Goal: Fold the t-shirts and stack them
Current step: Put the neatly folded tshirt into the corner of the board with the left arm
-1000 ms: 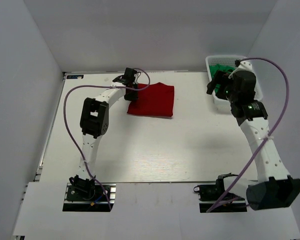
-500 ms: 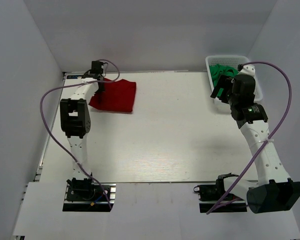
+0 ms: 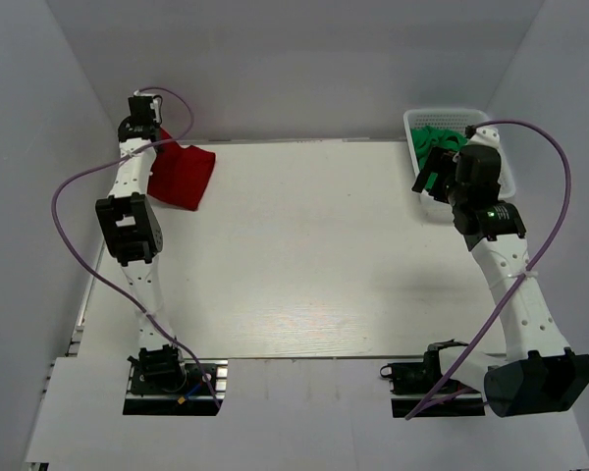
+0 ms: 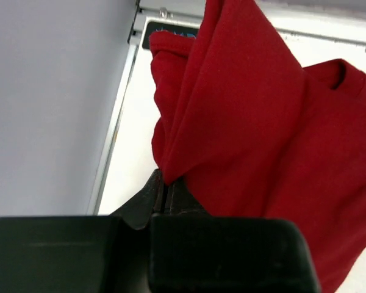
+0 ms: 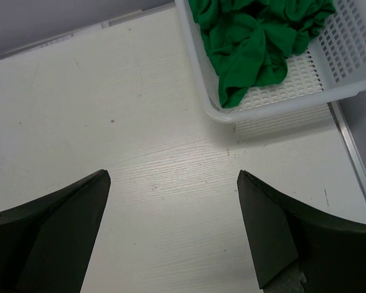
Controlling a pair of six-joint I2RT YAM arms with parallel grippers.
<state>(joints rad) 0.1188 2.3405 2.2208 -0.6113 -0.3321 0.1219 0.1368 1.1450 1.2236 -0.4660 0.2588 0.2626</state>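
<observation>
Found left jaws clenched on red shirt (image 3: 182, 177) at ten o'clock, right jaws released. Advise lowering flat, corners squared.

The gripper (image 4: 165, 188) has its black jaws pressed together on a fold of the red shirt (image 4: 262, 128), with cloth pinched right at the tips. From the pinch a thick ridge of fabric runs up and away to the top edge, and the rest spreads to the right, filling that side. A rounded opening shows near the upper right; neck or sleeve, I cannot tell. To the left lies a strip of white table (image 4: 127, 162), bordered by a metal rail (image 4: 113, 131) against a grey wall (image 4: 49, 91)
</observation>
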